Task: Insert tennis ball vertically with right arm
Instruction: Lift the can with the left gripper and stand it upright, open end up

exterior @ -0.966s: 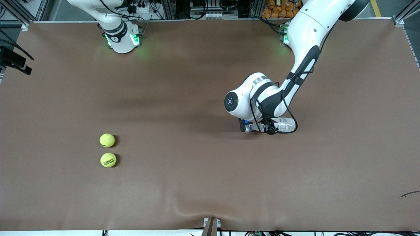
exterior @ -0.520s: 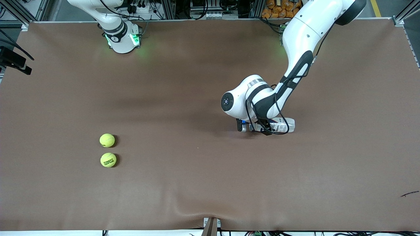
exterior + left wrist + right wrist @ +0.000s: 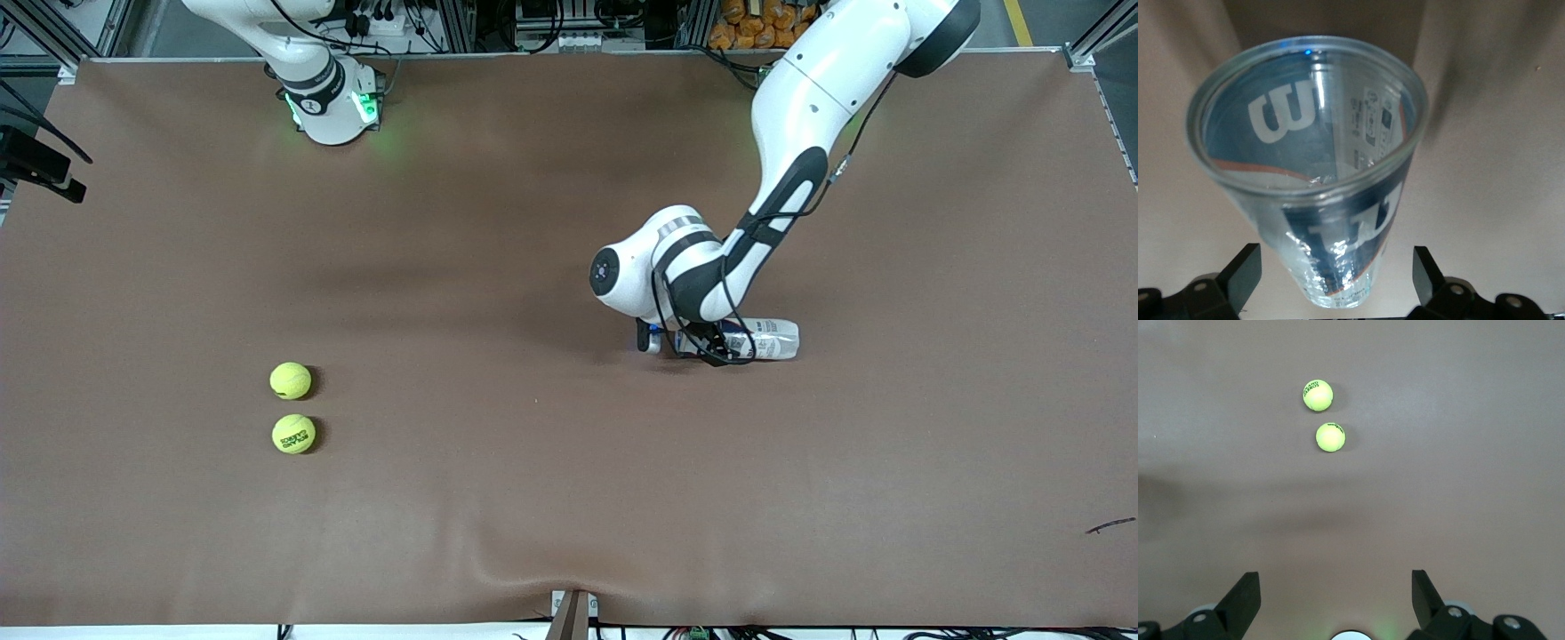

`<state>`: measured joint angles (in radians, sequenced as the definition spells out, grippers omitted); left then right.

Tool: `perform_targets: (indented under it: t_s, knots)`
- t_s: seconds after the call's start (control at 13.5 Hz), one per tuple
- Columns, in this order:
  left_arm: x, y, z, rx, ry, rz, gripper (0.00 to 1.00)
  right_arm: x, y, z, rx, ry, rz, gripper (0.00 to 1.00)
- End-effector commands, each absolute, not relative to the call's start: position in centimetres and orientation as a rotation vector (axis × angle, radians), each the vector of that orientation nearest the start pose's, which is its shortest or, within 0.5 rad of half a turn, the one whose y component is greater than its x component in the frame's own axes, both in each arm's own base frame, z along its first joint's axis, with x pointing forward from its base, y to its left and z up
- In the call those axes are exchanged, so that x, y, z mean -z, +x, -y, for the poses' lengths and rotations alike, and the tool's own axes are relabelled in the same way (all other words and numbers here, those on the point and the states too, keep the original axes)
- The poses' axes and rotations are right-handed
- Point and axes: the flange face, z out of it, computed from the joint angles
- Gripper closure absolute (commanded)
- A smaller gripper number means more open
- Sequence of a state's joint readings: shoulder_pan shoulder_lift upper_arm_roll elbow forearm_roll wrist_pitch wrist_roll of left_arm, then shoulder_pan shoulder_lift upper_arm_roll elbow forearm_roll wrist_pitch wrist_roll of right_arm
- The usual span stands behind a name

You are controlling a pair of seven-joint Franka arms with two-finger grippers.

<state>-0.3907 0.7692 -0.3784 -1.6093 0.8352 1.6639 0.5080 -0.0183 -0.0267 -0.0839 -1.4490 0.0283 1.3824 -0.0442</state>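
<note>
Right, front view: the clear tennis ball can (image 3: 756,339) lies on its side mid-table, toward the left arm's end, with the left gripper (image 3: 662,340) down low at its open mouth end; presumably it's there to stand the can up so a ball can drop in vertically. Two tennis balls sit near the right arm's end, the nearer ball (image 3: 293,434) just in front of the farther ball (image 3: 291,380), apart, both untouched. Right arm waits at its base, gripper at the left edge of frame here. Left wrist view: fingers (image 3: 1238,273) spread wide on either side of the can (image 3: 1318,167), not clamped on it, nothing held yet. Right wrist view: right gripper (image 3: 1336,600) wide open and empty, looking down at both balls (image 3: 1330,437) from well away.
</note>
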Motion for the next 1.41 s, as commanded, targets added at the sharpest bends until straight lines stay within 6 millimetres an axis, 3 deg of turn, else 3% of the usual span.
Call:
perform_targets:
  t_s: [0.0, 1.19, 1.26, 1.34]
  knots:
    - [-16.7, 51.1, 36.6, -0.668, -1.653, -1.818, 0.00, -68.4, 52.4, 5.5, -0.047, -3.090, -0.111, 0.00]
    - [-14.4, 50.9, 35.8, -0.636, -1.628, -1.868, 0.00, -68.3, 52.4, 5.8, -0.053, -3.088, -0.120, 0.00]
    - [-14.4, 50.9, 35.8, -0.630, -1.630, -1.869, 0.05, -68.3, 52.4, 5.8, -0.053, -3.088, -0.122, 0.00]
    - [-14.6, 51.0, 35.9, -0.626, -1.631, -1.870, 0.17, -68.3, 52.4, 5.8, -0.053, -3.088, -0.122, 0.00]
